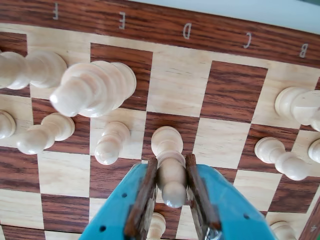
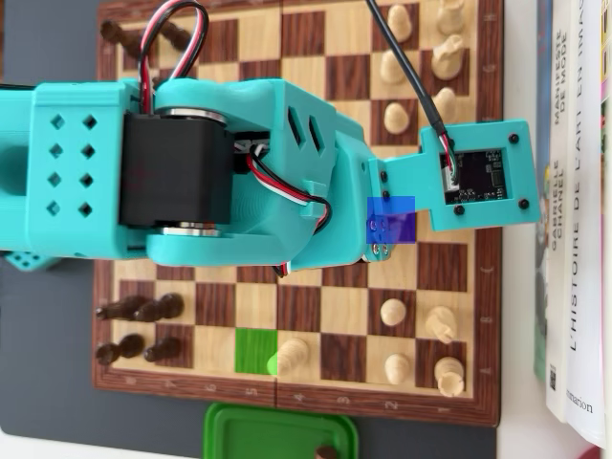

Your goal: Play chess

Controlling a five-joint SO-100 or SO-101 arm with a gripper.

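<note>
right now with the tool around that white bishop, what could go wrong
1. The tool grips the bishop below its head, so the bishop may tilt or slip when lifted.
2. The neighbouring pawn stands close by on the left in the wrist view; a sideways move could topple it.

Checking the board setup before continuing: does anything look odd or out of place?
Two coloured patches show in the overhead view: a green one near the bottom edge and a blue one over the arm. Otherwise pieces stand upright; the claw grips a white bishop.
</note>
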